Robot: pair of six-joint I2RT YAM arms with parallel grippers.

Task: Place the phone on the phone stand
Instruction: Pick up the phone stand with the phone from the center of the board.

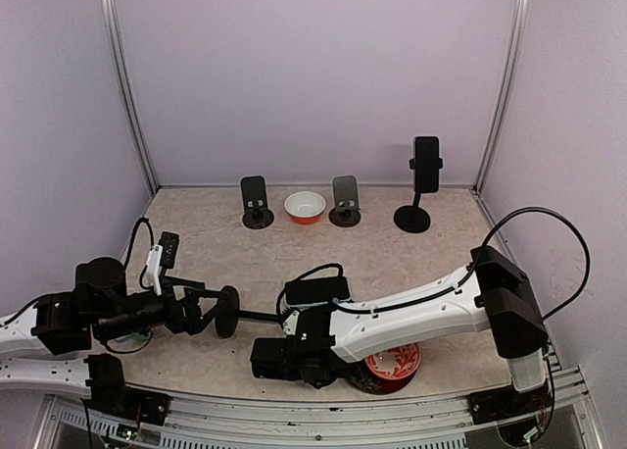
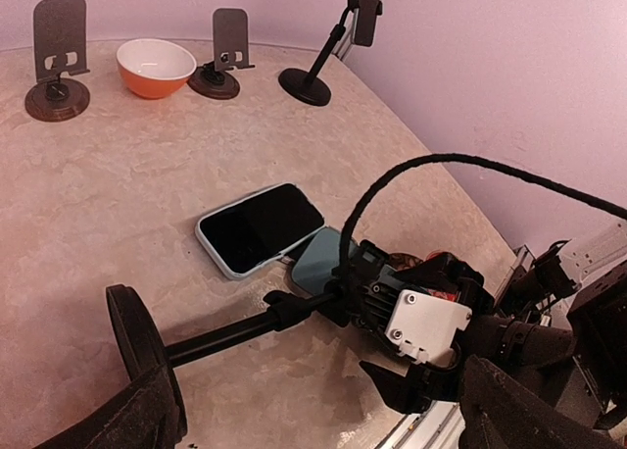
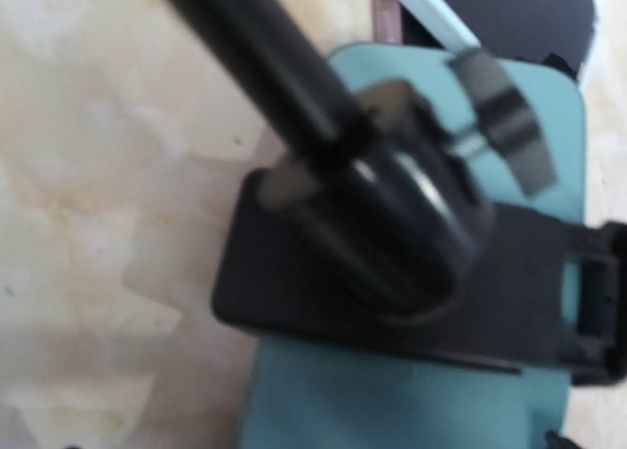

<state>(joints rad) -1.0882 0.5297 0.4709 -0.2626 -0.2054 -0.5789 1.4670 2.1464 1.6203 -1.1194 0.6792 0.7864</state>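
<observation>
A black phone stand lies on its side. Its round base (image 1: 227, 312) is by my left gripper (image 1: 201, 312) and its pole (image 2: 225, 333) runs right to the clamp (image 3: 411, 273). The clamp rests across a teal-backed phone (image 2: 315, 258) that lies flat. In the left wrist view, my left fingers (image 2: 137, 420) stand wide apart and open, with the base beside one of them. My right gripper (image 1: 263, 359) hovers close over the clamp and teal phone, its jaws apparently spread and touching neither. A second phone (image 2: 260, 228), black-screened in a pale case, lies beside the teal one.
Two short stands (image 1: 257, 202) (image 1: 345, 202) flank an orange bowl (image 1: 305, 207) at the back. A tall stand (image 1: 425, 165) holding a phone is at the back right. A red patterned plate (image 1: 394, 363) sits under the right arm near the front edge.
</observation>
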